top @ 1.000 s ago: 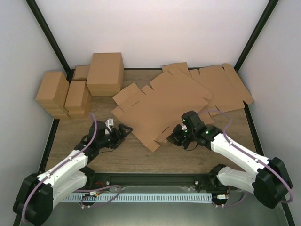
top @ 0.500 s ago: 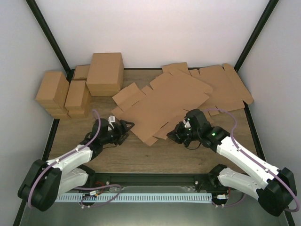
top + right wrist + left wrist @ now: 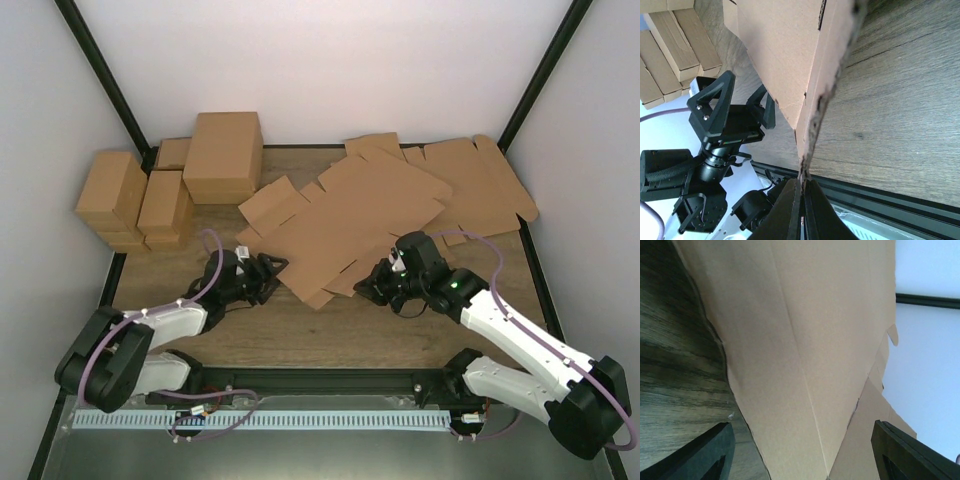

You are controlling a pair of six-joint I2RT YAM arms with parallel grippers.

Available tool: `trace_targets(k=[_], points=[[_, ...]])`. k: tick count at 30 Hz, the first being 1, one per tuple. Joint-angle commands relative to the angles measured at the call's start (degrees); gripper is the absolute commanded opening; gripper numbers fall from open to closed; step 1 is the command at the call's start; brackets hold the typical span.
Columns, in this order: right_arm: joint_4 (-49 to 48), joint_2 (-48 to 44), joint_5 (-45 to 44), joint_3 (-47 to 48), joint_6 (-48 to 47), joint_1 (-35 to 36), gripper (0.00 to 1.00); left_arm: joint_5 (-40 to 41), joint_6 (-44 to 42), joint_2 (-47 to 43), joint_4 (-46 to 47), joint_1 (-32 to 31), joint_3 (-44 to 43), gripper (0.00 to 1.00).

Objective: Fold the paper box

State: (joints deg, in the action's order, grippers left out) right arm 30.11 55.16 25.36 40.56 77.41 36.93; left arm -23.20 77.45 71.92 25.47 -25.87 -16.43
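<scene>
On the near edge of the box [image 3: 350, 225] the right gripper [image 3: 375, 285] is clamped; the left gripper [image 3: 270, 266] gapes beside it. Folding looks barely begun (no walls up).

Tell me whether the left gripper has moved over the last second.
Yes. The left gripper moved away from the front rail, toward the paper box's edge.
</scene>
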Motion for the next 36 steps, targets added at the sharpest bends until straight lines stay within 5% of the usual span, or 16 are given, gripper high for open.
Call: trace_targets(k=[1,7,14,25,36], points=[[-0.59,-0.66,1.62,3.07,-0.63,-0.01,0.01,-0.58,2.08,4.64,7.76,-0.40,-0.82,0.74],[1.35,-0.45,1.86,2.92,-1.88,-0.01,0.03,1.46,-0.01,6.16,6.02,-0.55,-2.87,0.44],[4.67,-0.44,1.97,-1.15,-5.30,-0.01,0.19,4.75,-3.35,3.04,-2.36,-0.89,-4.40,0.04],[8.28,-0.33,-5.60,1.11,-20.43,-0.03,0.33,11.79,-19.12,-7.07,-30.13,-2.17,-11.56,0.04],[3.80,13.35,-10.09,10.80,-42.46,-1.35,0.37,20.63,-43.94,-8.04,-69.28,-2.26,-32.29,0.04]])
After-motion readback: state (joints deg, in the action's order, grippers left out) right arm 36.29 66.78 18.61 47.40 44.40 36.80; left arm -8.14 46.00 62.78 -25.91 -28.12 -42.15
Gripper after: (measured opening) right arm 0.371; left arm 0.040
